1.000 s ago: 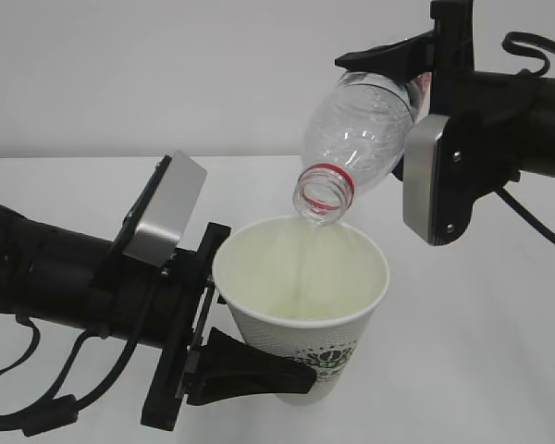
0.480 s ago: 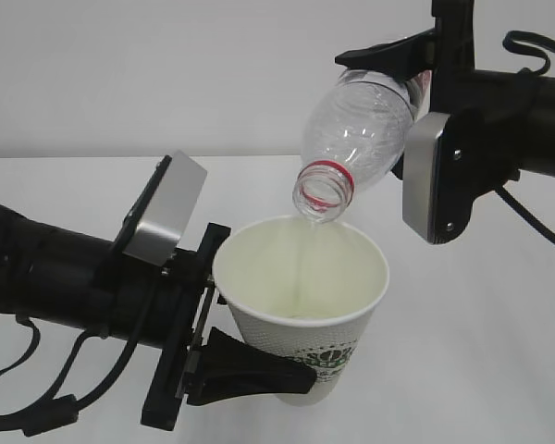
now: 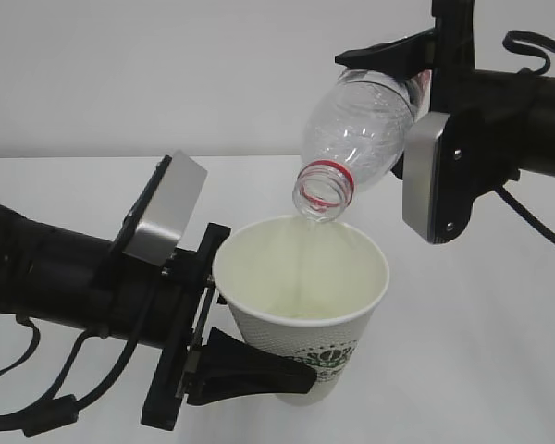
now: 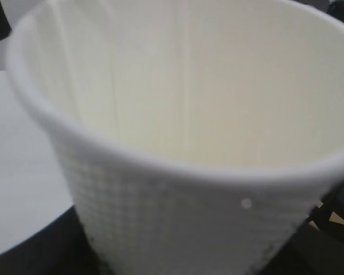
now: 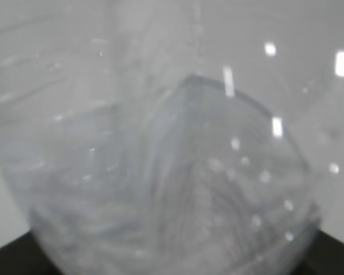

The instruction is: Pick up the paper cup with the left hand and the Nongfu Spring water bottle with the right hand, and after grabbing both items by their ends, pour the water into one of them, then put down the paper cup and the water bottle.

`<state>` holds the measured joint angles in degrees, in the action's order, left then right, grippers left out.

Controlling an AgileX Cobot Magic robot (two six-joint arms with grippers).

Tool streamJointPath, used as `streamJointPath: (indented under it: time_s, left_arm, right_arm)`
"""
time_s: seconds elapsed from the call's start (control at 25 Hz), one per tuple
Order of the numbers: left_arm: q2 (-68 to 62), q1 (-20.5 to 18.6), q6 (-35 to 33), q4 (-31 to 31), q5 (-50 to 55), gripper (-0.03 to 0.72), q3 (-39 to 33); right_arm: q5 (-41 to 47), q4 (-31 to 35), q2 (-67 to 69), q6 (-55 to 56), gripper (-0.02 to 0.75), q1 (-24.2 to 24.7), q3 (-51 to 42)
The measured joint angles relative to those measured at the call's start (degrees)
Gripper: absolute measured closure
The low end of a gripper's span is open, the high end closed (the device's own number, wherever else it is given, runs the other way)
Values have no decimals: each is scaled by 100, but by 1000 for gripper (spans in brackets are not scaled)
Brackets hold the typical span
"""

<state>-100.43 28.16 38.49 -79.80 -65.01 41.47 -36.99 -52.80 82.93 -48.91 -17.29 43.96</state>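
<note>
Above the table: both task items are held aloft, clear of the white table (image 3: 499,370) surface.
Paper cup: the paper cup (image 3: 305,305) stands upright in mid-air, over the near middle of the table, rolled rim uppermost, green logo visible low on its side.
Left pincer: the left hand (image 3: 250,356) grips the paper cup low on its wall; one black finger (image 3: 259,370) lies across the front near the base, the other sits behind the cup's left side. Pincer pinching the cup, jaws spread to its width.
Cup, left wrist view: the paper cup (image 4: 178,149) fills the view; grey dotted texture shows on its outer wall, and the pale inside wall carries faint vertical streaks.
Water bottle: the Nongfu Spring water bottle (image 3: 356,139) is tilted steeply, open mouth and red neck ring pointing down, directly above the cup's rim without touching it.
Right pincer: the right hand (image 3: 416,79) clamps the bottle at its base end; one black finger (image 3: 384,57) runs over the top of the body. Pincer pinching the bottle.
Bottle, right wrist view: the Nongfu Spring water bottle (image 5: 172,172) appears as a blurred clear ribbed body; finger contact cannot be told there.
Water: the water (image 3: 301,310) lies in the cup bottom, faintly yellowish. A thin clear stream falls from the mouth into the cup.
</note>
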Motion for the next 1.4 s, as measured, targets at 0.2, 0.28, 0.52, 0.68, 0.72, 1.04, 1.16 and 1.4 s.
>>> streamJointPath:
  time_s: [0.2, 0.28, 0.52, 0.68, 0.72, 1.04, 1.16, 1.4]
  left_arm:
    - [0, 0, 0, 0, 0, 203, 0]
    - [0, 0, 0, 0, 0, 204, 0]
    - [0, 0, 0, 11, 0, 204, 0]
    - [0, 0, 0, 11, 0, 204, 0]
    - [0, 0, 0, 11, 0, 204, 0]
    - [0, 0, 12, 11, 0, 205, 0]
    - [0, 0, 12, 11, 0, 205, 0]
    - [0, 229, 12, 40, 18, 205, 0]
  right_arm:
    - [0, 0, 0, 0, 245, 0, 0]
    - [0, 0, 0, 0, 245, 0, 0]
    - [0, 0, 0, 0, 245, 0, 0]
    - [0, 0, 0, 0, 245, 0, 7]
    - [0, 0, 0, 0, 245, 0, 7]
    - [-26, 0, 0, 0, 245, 0, 7]
    - [-43, 0, 0, 0, 245, 0, 7]
    - [-52, 10, 0, -26, 245, 0, 13]
